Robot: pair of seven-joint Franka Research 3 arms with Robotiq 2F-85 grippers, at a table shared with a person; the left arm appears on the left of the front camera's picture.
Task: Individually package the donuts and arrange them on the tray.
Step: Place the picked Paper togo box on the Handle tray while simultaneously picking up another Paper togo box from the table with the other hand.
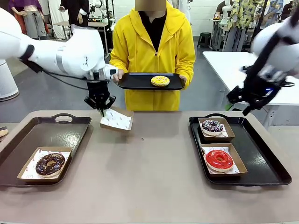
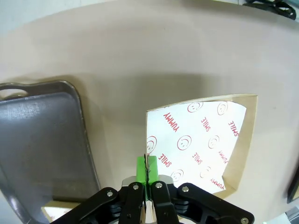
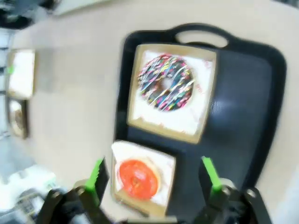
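Donuts sit in three places. Nearest, at the front corner of the left tray [image 1: 74, 122], the chocolate donut [image 1: 50, 164] lies in its box. On the right tray [image 1: 266, 154] the red donut [image 1: 218, 159] is boxed near the front, the purple donut [image 1: 212, 125] boxed behind it. At the table's far edge the left gripper [image 1: 100, 108] has its fingers pinched tight on the rim of an empty box [image 1: 116, 119], which hangs tilted above the table just beside the left tray's far right corner. The right gripper [image 3: 154, 179] hangs above the right tray, fingers wide, holding nothing. Farthest off, a person holds a third tray [image 1: 135, 81] carrying the yellow donut [image 1: 160, 80]. Packaging that last donut appears to be the step in hand; next, the box likely needs setting flat within reach so the yellow donut can go in.
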